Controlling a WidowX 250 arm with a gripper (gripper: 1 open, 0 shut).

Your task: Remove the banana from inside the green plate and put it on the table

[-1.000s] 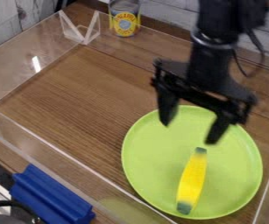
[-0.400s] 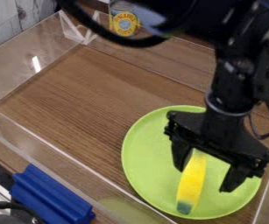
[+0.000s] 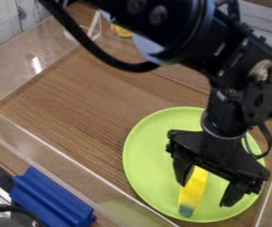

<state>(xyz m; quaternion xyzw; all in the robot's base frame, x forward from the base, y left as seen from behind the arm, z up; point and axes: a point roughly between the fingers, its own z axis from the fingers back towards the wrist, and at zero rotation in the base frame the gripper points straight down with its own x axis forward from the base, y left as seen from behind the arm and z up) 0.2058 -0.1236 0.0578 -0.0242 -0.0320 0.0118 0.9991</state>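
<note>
1. While the arm hangs over the near right part of the worktop, its end effector points down with its fingers spread wide, one on each side of the banana.
2. That banana lies inside the green plate, towards the plate's near rim; only its lower half shows below the fingers.
3. Nothing is clamped yet, and I cannot tell whether the fingertips touch the plate.
4. It looks like a small, light, stiff plastic toy, smooth and curved, so it may slip or roll.
5. Gripping across its thicker middle seems safest.
6. A blue block sits by the near left corner.
</note>
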